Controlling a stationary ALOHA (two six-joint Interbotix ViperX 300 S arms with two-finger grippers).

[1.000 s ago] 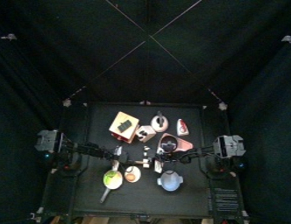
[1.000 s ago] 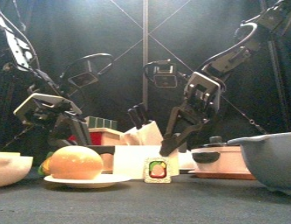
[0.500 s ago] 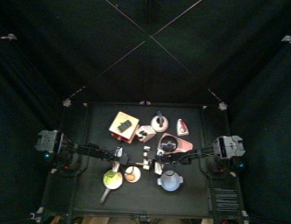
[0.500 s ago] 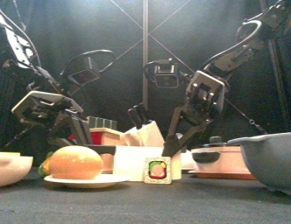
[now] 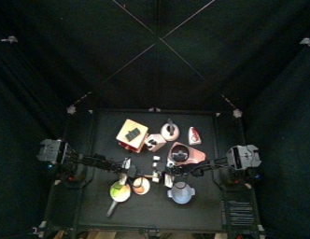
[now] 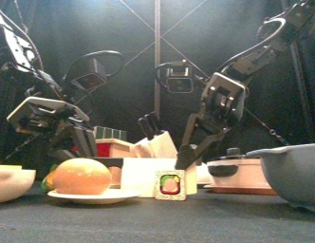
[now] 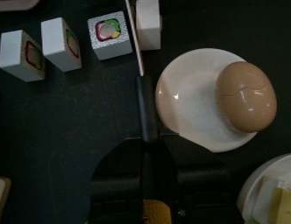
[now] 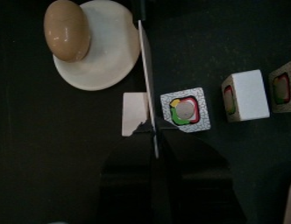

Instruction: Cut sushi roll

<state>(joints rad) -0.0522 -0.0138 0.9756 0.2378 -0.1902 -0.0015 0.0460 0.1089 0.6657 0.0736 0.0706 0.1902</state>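
Gripping knives (image 8: 145, 79), both hands (each clamped) poised over sushi pieces (image 8: 183, 111).

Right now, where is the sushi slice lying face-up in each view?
Top: too small to pick out.
Front: sushi slice, bottom centre, right of the white plate.
Left wrist, near the top edge.
Right wrist, centre.
Shared landmark: the plate holding the bread roll.

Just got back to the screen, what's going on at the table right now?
The roll is already cut into several pieces. The right gripper holds a knife, with its blade running alongside the flat piece near the plate. The left gripper hangs over the same row with a black-handled blade pointing out from it. Whether it grips that blade isn't clear.
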